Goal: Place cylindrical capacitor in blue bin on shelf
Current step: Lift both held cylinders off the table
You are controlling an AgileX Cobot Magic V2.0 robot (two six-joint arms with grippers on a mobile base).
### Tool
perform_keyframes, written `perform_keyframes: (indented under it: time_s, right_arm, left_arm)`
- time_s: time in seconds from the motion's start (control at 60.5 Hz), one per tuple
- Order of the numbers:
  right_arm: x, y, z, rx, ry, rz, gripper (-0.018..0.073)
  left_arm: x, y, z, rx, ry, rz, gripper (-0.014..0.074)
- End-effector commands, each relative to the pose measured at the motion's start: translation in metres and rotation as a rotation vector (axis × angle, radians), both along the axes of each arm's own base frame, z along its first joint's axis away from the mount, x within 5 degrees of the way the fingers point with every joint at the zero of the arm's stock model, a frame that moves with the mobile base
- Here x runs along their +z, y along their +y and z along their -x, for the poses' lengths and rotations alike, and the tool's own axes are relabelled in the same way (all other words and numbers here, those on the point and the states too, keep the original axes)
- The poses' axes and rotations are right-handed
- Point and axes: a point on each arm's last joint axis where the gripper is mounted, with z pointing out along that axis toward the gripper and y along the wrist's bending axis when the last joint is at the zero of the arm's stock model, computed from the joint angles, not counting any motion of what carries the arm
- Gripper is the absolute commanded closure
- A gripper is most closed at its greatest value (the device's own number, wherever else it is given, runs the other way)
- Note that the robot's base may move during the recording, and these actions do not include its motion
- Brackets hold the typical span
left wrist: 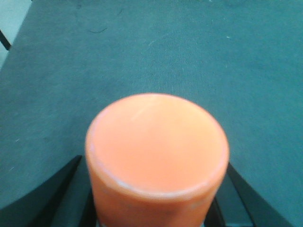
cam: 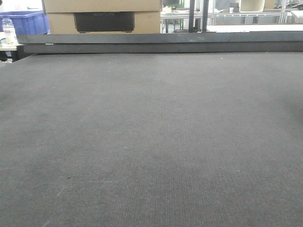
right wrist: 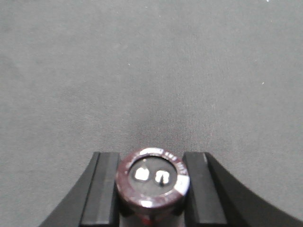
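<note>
The left gripper (left wrist: 154, 165) is clamped on the orange capacitor (left wrist: 156, 142), holding it upright over the dark felt table (cam: 151, 142). The right gripper (right wrist: 151, 158) squeezes a smaller dark-red cylinder (right wrist: 152, 178) with two metal tabs on top. From the front, only the table shows.

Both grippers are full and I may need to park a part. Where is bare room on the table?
The felt table is bare throughout, from the near edge to the dark rail at the back. Clutter sits only beyond that rail: cardboard box, blue bin and bottle at far left.
</note>
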Motion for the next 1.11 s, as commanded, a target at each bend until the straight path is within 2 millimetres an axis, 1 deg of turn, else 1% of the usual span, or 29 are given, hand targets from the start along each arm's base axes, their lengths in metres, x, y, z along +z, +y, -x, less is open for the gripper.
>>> perform_keyframes:
  time_s: [0.0, 0.198, 0.248, 0.298, 0.43, 0.496, 0.612, 0.695, 1.091]
  right_arm:
    - [0.019, 0.001, 0.015, 0.009, -0.059, 0.014, 0.0711]
    - [0.041, 0.002, 0.057, 0.018, -0.148, 0.016, 0.0711]
    - [0.045, 0.002, 0.064, 0.02, -0.163, 0.017, 0.0711]
    - [0.05, 0.002, 0.076, 0.021, -0.197, 0.018, 0.0711]
    - [0.061, 0.003, 0.1, 0.023, -0.279, 0.022, 0.0711]
    - [0.065, 0.003, 0.11, 0.023, -0.32, 0.025, 0.0711]
    - [0.071, 0.004, 0.125, 0.052, -0.384, 0.067, 0.0711]
    - [0.073, 0.006, 0.13, 0.07, -0.405, 0.066, 0.0711]
    - [0.073, 0.008, 0.131, 0.084, -0.405, 0.05, 0.0711]
  left_arm:
    - [0.02, 0.002, 0.024, 0.002, -0.018, 0.003, 0.0707]
    - [0.05, 0.009, 0.075, 0.009, -0.082, 0.016, 0.0707]
    - [0.054, 0.01, 0.086, 0.01, -0.101, 0.019, 0.0707]
    - [0.059, 0.012, 0.102, 0.01, -0.141, 0.024, 0.0707]
    - [0.064, 0.016, 0.128, 0.01, -0.202, 0.032, 0.0707]
    - [0.065, 0.016, 0.136, 0.009, -0.22, 0.038, 0.0707]
    - [0.068, 0.017, 0.144, 0.007, -0.246, 0.048, 0.0707]
    - [0.069, 0.017, 0.146, 0.007, -0.249, 0.049, 0.0707]
    - [0.07, 0.017, 0.145, 0.006, -0.262, 0.05, 0.0707]
